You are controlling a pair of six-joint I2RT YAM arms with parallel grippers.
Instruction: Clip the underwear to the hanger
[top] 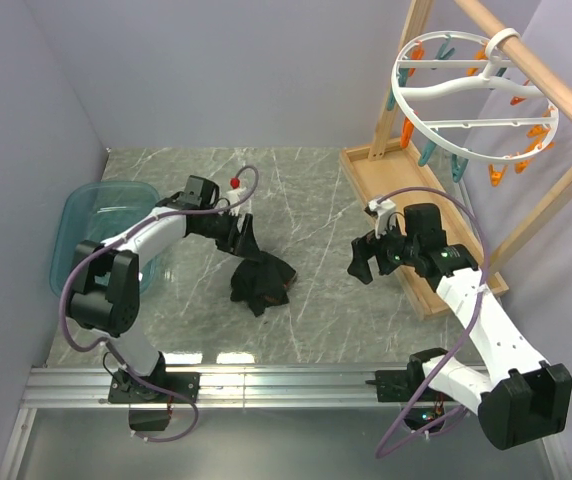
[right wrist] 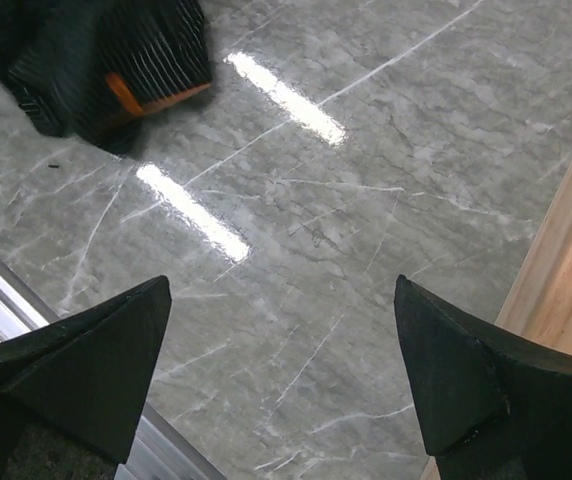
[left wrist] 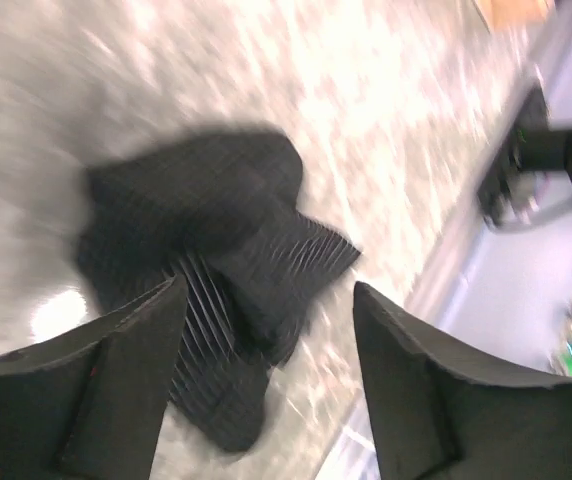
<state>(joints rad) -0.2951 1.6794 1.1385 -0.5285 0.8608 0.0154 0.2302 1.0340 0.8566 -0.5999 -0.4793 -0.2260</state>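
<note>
Blur and crops on the wrist views

Left wrist view is smeared: the underwear (left wrist: 216,230) has soft edges and the surface (left wrist: 386,90) is just streaks. From above, the left gripper (top: 247,243) has its jaws lost against that dark heap. Touching or apart, can't tell. Right wrist view cuts the underwear off at the top-left corner.

Lilac walls (top: 246,70) are enclosing a grey marbled table (top: 306,190) that is catching strips of glare (right wrist: 286,97). A wooden rack (top: 386,178) is standing at two o'clock, a teal tub (top: 61,250) sitting at nine.
</note>
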